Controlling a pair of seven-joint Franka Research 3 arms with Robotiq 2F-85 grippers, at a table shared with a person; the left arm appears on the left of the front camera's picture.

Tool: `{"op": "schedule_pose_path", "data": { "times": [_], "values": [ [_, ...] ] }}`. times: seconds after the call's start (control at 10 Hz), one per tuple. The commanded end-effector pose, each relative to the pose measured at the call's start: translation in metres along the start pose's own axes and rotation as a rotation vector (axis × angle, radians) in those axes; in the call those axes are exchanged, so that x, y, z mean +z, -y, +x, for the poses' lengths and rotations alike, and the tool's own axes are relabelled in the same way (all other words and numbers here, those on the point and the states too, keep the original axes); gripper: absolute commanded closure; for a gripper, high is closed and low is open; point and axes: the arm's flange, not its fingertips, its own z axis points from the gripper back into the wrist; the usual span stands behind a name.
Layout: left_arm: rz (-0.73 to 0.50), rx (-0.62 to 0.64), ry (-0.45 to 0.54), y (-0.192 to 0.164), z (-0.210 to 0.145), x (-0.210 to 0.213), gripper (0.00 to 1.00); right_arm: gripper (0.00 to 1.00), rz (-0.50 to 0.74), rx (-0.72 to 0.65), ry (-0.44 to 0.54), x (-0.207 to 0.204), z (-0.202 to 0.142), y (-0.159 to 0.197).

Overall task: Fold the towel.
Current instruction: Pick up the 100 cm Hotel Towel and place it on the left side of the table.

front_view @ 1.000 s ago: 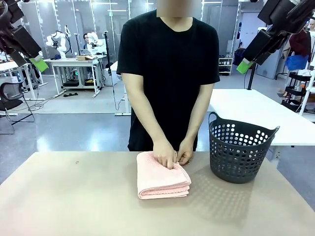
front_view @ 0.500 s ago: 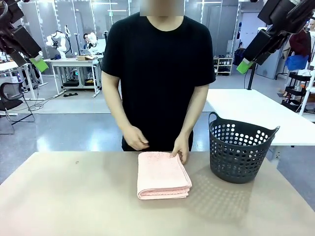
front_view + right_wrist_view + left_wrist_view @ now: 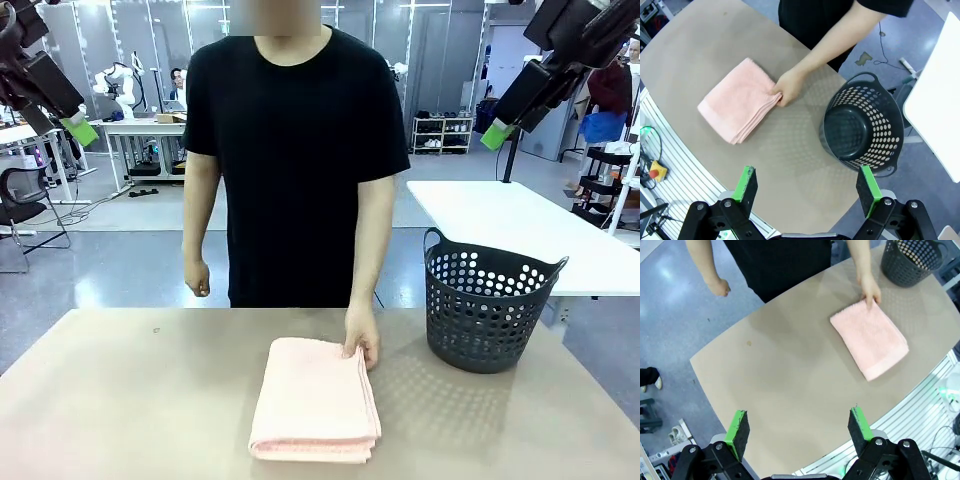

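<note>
Towel (image 3: 316, 402): folded, flat on table (image 3: 130, 400), left of basket (image 3: 487, 312).
Hand (image 3: 362, 337): on towel's far corner.
Left gripper (image 3: 798, 427): fingers apart, empty.
Right gripper (image 3: 809, 186): fingers apart, empty.

**A:** Quick one on your setup: that towel (image 3: 315, 405) reads as soft pink terry cloth, fuzzy and matt, stacked layers showing along one edge, right?

**B:** Yep, you've got it. Your bench (image 3: 130, 400) is a smooth tan top, matt with barely any sheen. The basket (image 3: 487, 310) looks like dark moulded plastic, perforated all over, slightly satin.

**A:** And the claws?

**B:** Left claw (image 3: 798, 430) and right claw (image 3: 807, 191) both look like matt black hard parts with bright green pads (image 3: 737, 427), rubbery-looking. The floor (image 3: 110, 265) behind you is glossy grey, catching reflections.
</note>
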Motion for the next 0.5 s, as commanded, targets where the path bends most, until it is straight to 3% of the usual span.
{"op": "schedule_pose_path", "data": {
  "times": [0.0,0.4],
  "values": [
    [-0.005,0.002,-0.006,-0.0015,0.0012,0.0029,0.0,0.0,0.0,-0.007,0.002,0.0002,-0.0004,0.0008],
    [-0.005,0.002,-0.006,-0.0015,0.0012,0.0029,0.0,0.0,0.0,-0.007,0.002,0.0002,-0.0004,0.0008]
  ]
}}
